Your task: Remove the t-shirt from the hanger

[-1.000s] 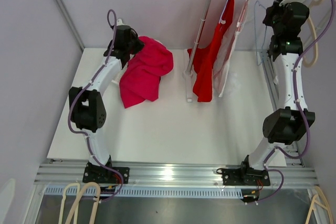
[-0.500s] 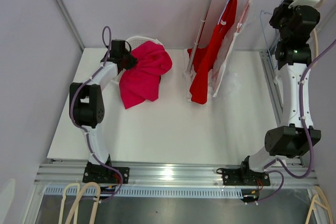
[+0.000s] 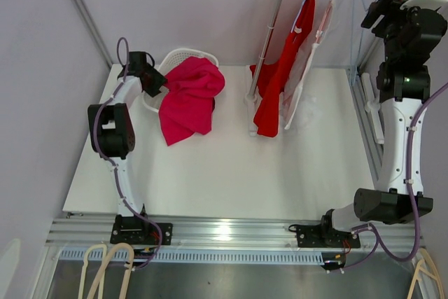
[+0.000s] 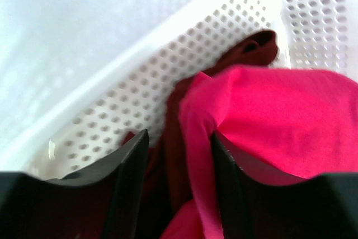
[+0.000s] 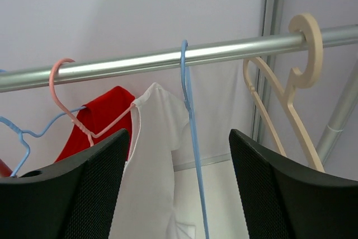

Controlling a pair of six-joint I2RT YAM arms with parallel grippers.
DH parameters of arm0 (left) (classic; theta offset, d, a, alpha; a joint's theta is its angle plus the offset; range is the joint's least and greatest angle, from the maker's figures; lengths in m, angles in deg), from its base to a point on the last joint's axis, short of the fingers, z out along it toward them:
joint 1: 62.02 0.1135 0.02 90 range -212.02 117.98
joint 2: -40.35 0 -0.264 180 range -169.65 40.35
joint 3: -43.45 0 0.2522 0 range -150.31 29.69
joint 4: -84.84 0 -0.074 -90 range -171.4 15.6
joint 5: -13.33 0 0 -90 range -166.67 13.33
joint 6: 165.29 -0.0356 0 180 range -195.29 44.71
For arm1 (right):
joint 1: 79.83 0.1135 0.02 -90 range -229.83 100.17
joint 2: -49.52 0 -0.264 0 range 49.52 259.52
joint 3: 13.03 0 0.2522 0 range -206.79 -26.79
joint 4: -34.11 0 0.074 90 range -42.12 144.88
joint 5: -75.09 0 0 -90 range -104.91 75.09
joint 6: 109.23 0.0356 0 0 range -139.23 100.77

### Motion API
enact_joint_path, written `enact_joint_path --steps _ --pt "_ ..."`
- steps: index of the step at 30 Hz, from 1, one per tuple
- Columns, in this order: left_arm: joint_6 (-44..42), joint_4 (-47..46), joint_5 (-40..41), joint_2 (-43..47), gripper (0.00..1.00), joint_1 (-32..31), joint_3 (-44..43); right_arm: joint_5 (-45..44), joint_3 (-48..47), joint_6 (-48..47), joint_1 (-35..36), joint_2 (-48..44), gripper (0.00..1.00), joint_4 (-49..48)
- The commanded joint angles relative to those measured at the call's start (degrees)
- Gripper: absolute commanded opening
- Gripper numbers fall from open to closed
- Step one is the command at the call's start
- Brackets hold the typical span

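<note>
The crimson t-shirt [image 3: 187,97] lies draped over the rim of a white perforated basket [image 3: 176,56] and down onto the table. My left gripper [image 3: 154,83] is at the basket's left side. In the left wrist view it [image 4: 179,158] is open, and a loose fold of the t-shirt [image 4: 263,116] runs between the fingers. My right gripper [image 3: 383,10] is raised to the rail. In the right wrist view it [image 5: 178,138] is wide open, and the bare blue hanger [image 5: 190,116] hangs free between the fingers.
On the metal rail [image 5: 168,59] also hang a red shirt [image 3: 278,82] on a blue hanger, a white shirt [image 3: 306,78] on a pink hanger [image 5: 67,107], and a beige hanger [image 5: 279,99]. The rack's post [image 3: 269,40] stands mid-table. Spare hangers [image 3: 105,271] lie below the front rail.
The left arm swung left towards the basket and its jaws opened off the crimson t-shirt. The right arm rose along the rail and its jaws opened, leaving the blue hanger on the rail.
</note>
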Motion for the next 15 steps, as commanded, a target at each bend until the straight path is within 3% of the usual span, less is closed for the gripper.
enact_joint_path --steps 1,3,4,5,7,8,12,15 --pt "-1.7 1.7 1.1 2.7 0.55 0.3 -3.1 -0.6 -2.6 0.0 -0.2 -2.0 0.74 0.5" --pt "-2.3 2.6 1.9 3.4 0.60 0.4 -3.7 -0.6 -3.2 0.0 -0.2 -1.8 0.74 1.2" --pt "-2.4 3.3 2.6 3.5 0.67 0.4 -4.2 -0.4 -3.7 0.1 -0.2 -1.7 0.75 1.8" --pt "-3.0 3.9 3.1 3.7 0.81 0.4 -5.7 -0.3 -3.9 0.3 -0.2 -1.8 0.75 2.0" --pt "-3.8 5.3 3.4 5.4 0.86 0.3 -5.9 0.6 -3.9 1.0 -0.2 -2.2 0.76 2.7" --pt "-4.3 5.1 3.4 6.4 0.94 0.2 -5.4 1.0 -3.8 1.2 -0.2 -2.4 0.76 2.8" --pt "-8.8 7.5 11.0 12.9 1.00 -2.3 -6.8 2.3 -3.3 2.8 -0.2 -3.2 0.77 3.0" --pt "-13.7 9.4 16.6 17.9 1.00 -8.0 -8.1 2.9 -3.5 3.1 0.0 -3.5 0.77 3.4"
